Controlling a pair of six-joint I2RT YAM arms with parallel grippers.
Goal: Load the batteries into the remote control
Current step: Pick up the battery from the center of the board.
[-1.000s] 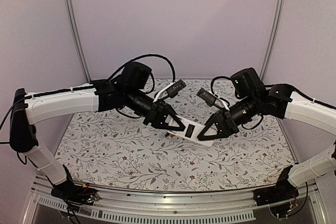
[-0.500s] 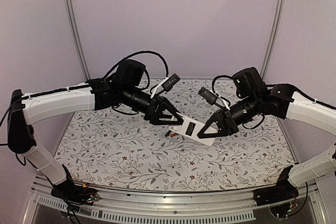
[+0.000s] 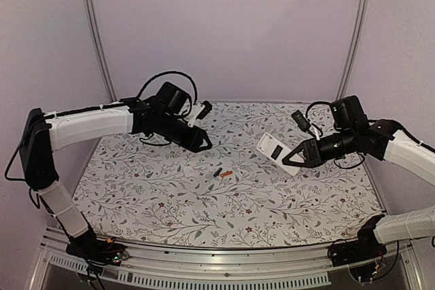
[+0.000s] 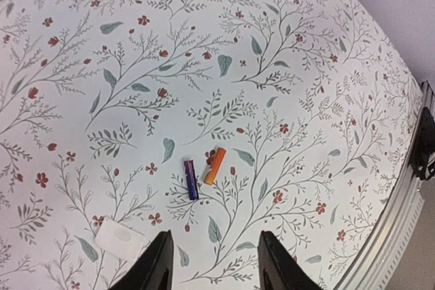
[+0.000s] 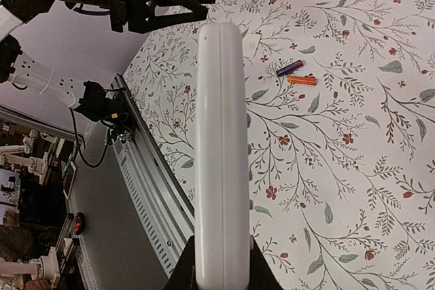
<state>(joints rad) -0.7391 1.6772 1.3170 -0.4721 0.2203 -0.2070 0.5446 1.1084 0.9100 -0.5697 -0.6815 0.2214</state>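
Gripping the remote control (image 3: pixel 272 149) edge-up, the right jaws are closed on it, holding it above the floral surface (image 3: pixel 306 208). The left jaws hang spread and empty. An orange battery (image 4: pixel 215 166) and a dark battery (image 4: pixel 191 179) lie side by side near a white cover (image 4: pixel 119 238).

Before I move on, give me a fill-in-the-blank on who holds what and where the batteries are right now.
1. The remote control is clamped in the jaws of the ___ arm.
2. On the left arm the jaws stand ___ and hold nothing.
3. The orange battery and the dark battery lie side by side on the ___, not in the remote control.
Missing words: right; open; table.
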